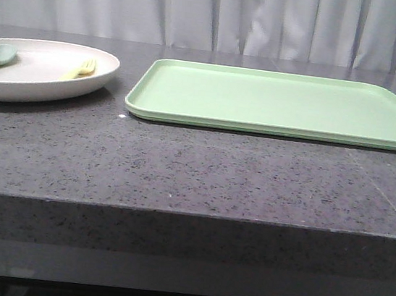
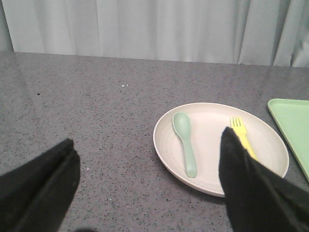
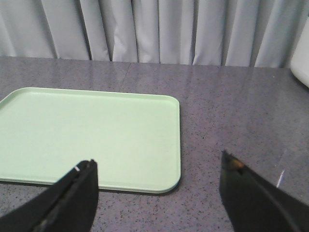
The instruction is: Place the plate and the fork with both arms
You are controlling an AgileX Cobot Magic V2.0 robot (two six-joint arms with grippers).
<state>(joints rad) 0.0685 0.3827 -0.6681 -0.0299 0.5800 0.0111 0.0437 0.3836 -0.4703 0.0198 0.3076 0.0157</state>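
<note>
Plate (image 1: 38, 87) and fork (image 2: 240, 134) sit untouched left of the tray (image 1: 284, 104) (spoon (image 2: 185, 145) aboard too); both grippers (image 2: 147, 179) (image 3: 157, 193) gape empty, approach pending.

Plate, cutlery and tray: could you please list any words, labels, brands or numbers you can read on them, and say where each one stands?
None: no text, label, brand or number shows in any view.
The plate, the fork, the spoon and the tray are plain and unmarked.
The counter, the curtain and the black fingers carry no lettering either.
</note>
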